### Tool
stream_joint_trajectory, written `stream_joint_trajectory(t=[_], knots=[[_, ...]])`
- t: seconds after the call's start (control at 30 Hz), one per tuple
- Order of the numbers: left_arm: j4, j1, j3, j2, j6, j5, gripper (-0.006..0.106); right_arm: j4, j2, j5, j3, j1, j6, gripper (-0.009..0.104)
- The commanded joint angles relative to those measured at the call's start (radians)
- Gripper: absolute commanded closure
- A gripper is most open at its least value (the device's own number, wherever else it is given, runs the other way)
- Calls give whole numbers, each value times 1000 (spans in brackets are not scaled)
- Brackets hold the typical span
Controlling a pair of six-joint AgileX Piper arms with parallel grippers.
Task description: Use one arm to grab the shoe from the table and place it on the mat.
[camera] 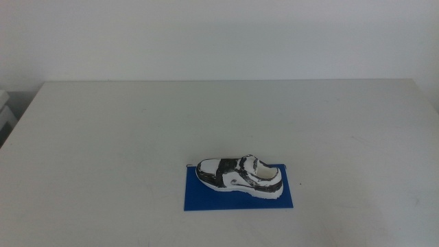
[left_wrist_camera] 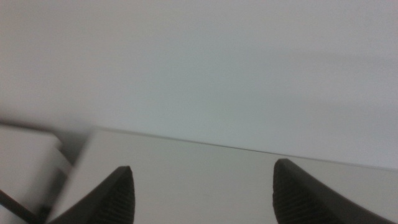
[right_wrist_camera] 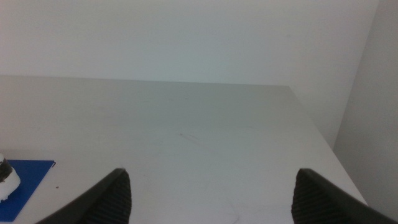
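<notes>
The white and black shoe (camera: 240, 177) lies on the deep blue mat (camera: 206, 199) near the front middle of the off-white table (camera: 137, 130), toe to the left. Neither arm shows in the middle view. My left gripper (left_wrist_camera: 202, 190) is open and empty, jaws wide apart above the table's far edge. My right gripper (right_wrist_camera: 211, 193) is open and empty over bare table; a corner of the mat (right_wrist_camera: 22, 177) and a bit of the shoe's white sole (right_wrist_camera: 6, 180) show at the edge of the right wrist view.
A white wall stands behind the table. A pale object (camera: 5, 113) sits off the table's left edge. The table's right edge (right_wrist_camera: 317, 134) shows in the right wrist view.
</notes>
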Motion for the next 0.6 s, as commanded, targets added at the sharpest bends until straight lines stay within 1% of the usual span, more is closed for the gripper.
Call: stream_joint_trajectory(t=[0.0, 0.17, 0.23, 0.3, 0.4, 0.5, 0.57], knots=[[101, 0, -28, -38, 111, 63, 27, -8, -20, -79, -10, -5, -13, 29], [173, 0, -28, -37, 280, 60, 27, -8, -20, -79, -10, -5, -13, 29], [196, 0, -28, -37, 304, 60, 27, -8, -20, -79, -10, -5, -13, 29], [194, 6, -24, -42, 299, 36, 27, -8, -20, -79, -10, -5, -13, 29], [127, 48, -21, -71, 299, -52, 27, -8, -20, -79, -10, -5, -13, 29], [18, 128, 20, -119, 302, -178, 27, -8, -20, -79, -10, -5, -13, 29], [-42, 187, 86, -160, 303, -280, 27, -8, -20, -79, -10, -5, -13, 29]])
